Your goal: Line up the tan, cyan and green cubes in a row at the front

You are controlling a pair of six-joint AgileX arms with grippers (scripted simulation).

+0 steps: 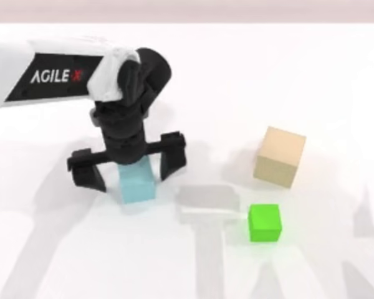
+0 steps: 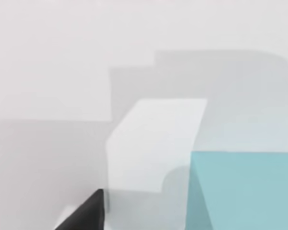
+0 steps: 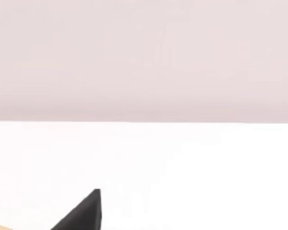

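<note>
Hovering over the mid-sized pale cyan matte cube (image 1: 137,184), the left gripper (image 1: 128,163) has its fingers (image 1: 87,168) spread wide, one to each side of the block and apparently clear of its faces, though the top view is too soft to rule out contact on the right-hand one. The cube sits left of centre on the white surface (image 1: 336,81), toward the front. It looks rigid, light and flat-sided, so it should take a firm squeeze without deforming; the matte finish suggests little slip, and the best hold is across two opposite vertical faces near mid-height. In the left wrist view only a corner of the cube (image 2: 245,191) shows beside a dark fingertip. The small bright green matte cube (image 1: 265,222) lies well to the right near the front, and the large light tan matte cube (image 1: 280,156) stands just behind it, apart from it. Neither crowds the cyan block, and nothing stands between it and the front edge. The right gripper is out of the top view, so its fingers cannot be judged.
</note>
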